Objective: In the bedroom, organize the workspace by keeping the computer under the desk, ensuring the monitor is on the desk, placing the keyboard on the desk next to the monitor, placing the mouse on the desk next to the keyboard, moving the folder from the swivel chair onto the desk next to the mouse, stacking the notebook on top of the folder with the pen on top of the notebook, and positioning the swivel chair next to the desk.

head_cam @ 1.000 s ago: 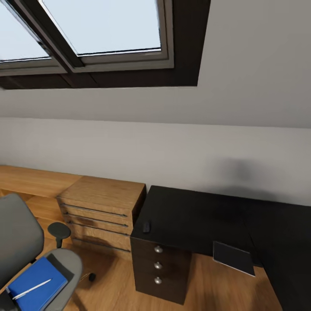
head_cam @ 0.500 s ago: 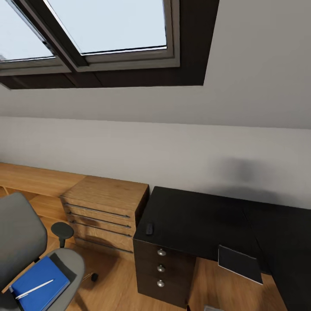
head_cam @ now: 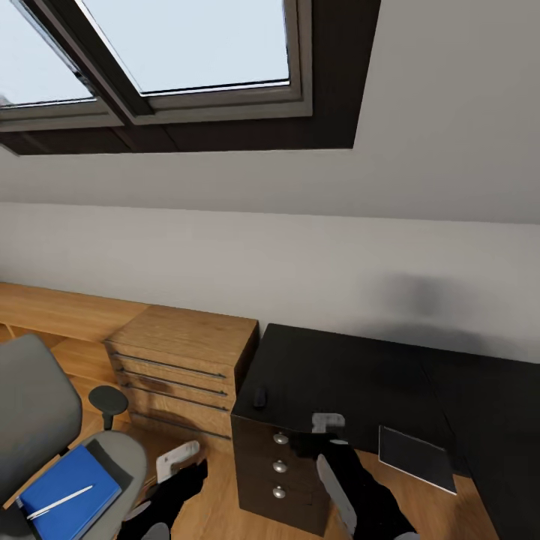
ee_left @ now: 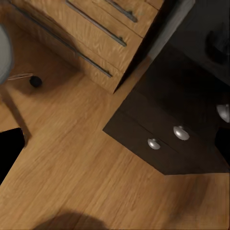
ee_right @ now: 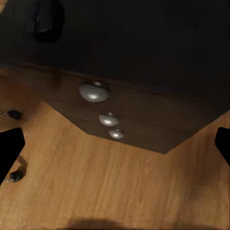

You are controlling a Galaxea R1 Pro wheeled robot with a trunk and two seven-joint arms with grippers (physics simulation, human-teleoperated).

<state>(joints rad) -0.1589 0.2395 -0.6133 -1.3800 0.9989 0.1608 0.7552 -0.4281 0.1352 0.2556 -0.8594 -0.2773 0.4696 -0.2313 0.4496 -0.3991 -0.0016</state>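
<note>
Your left tool (head_cam: 177,456) hangs low over the wood floor (head_cam: 210,502), between the swivel chair (head_cam: 37,405) and the black drawer unit (head_cam: 281,465). In the left wrist view, one black fingertip (ee_left: 9,151) sits at one edge and a dark tip at the opposite edge. Read this tool as spread, with nothing between the tips.

Your right tool (head_cam: 328,421) hangs just in front of the top drawer, near the front edge of the tabletop (head_cam: 352,375). The right wrist view shows its two fingertips (ee_right: 8,148) at opposite edges. They are wide apart and empty.

- **Mouse.** The mouse (head_cam: 259,394) lies on the tabletop near the front corner above the drawers. The right wrist view shows it as a dark oval behind the drawer edge.
- **Drawer knobs.** The head view shows three round silver knobs (head_cam: 280,438). The right wrist view shows all three close up.
- **Chest.** The left wrist view shows the bar handles of the light-wood chest (ee_left: 91,38), which stands just beside the drawer unit.
- **Chair load.** The head view shows a blue flat item (head_cam: 67,487) on the chair seat. The pen (head_cam: 58,502) lies on top of it.
- **Edge of the tabletop.** The head view shows a flat dark panel (head_cam: 416,448) across the front edge. You cannot tell what it is.
</note>
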